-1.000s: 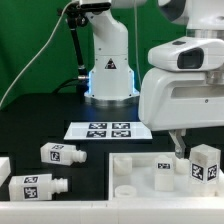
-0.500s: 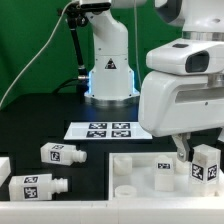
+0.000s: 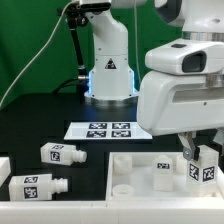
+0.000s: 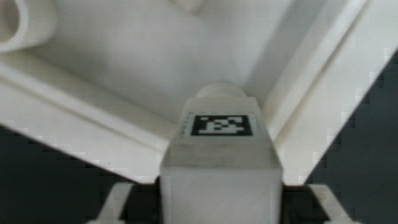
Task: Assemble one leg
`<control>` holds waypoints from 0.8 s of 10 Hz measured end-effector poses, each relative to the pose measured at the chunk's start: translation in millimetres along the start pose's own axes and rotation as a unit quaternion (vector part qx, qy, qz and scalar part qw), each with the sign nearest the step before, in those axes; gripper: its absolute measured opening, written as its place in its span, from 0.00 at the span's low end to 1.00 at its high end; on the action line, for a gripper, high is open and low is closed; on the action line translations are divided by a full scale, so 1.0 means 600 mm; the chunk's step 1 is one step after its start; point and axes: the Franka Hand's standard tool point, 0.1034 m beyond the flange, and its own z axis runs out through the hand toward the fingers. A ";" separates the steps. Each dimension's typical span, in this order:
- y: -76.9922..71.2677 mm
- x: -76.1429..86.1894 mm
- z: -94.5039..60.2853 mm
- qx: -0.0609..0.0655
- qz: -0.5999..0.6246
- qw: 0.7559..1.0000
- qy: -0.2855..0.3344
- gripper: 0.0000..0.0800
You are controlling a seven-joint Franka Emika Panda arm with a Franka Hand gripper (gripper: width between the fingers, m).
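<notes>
My gripper (image 3: 203, 150) is shut on a white leg (image 3: 206, 163) and holds it upright over the right corner of the large flat white panel (image 3: 135, 172). In the wrist view the leg (image 4: 221, 150) with its square tag fills the space between my fingers (image 4: 125, 200), above the panel's raised rim (image 4: 107, 105). Two more legs lie on the black table at the exterior view's left, one further back (image 3: 62, 153) and one nearer the front (image 3: 38, 184). A further white part (image 3: 4, 166) shows at the left edge.
The marker board (image 3: 103, 129) lies behind the panel, in front of the arm's white base (image 3: 108, 70). A small tagged white block (image 3: 165, 166) sits on the panel beside the held leg. A white cable hangs at the exterior view's left.
My gripper has closed on the leg, which is still over the panel's right corner. The other parts have not moved.
</notes>
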 end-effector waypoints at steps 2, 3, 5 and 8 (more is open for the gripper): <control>-0.001 0.000 0.000 0.001 0.131 0.991 0.000 0.35; -0.004 0.000 0.001 0.001 0.212 0.977 0.000 0.35; -0.003 -0.001 0.001 0.002 0.329 0.944 0.004 0.35; 0.024 -0.012 0.001 -0.013 0.446 0.895 -0.010 0.36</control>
